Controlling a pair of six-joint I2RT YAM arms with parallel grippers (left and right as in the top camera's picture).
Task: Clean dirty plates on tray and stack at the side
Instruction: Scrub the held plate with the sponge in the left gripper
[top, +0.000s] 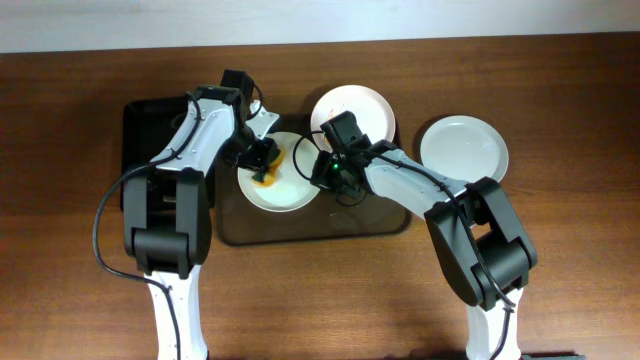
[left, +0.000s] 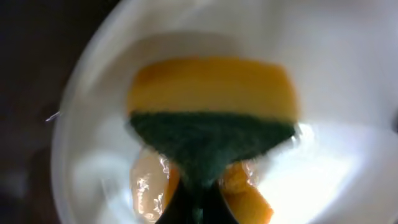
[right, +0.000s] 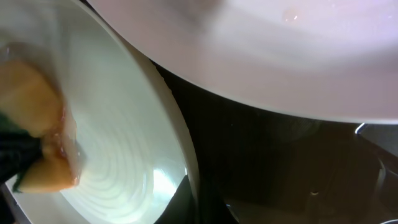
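A white plate lies on the dark brown tray. My left gripper is shut on a yellow and green sponge and presses it onto this plate, beside orange smears. My right gripper is shut on the plate's right rim. The sponge also shows at the left of the right wrist view. A second white plate sits at the tray's back edge and shows in the right wrist view. A third, clean-looking plate lies on the table to the right of the tray.
A smaller black tray lies left of the brown tray, under my left arm. The wooden table stretches out in front. A white wall edge runs along the back.
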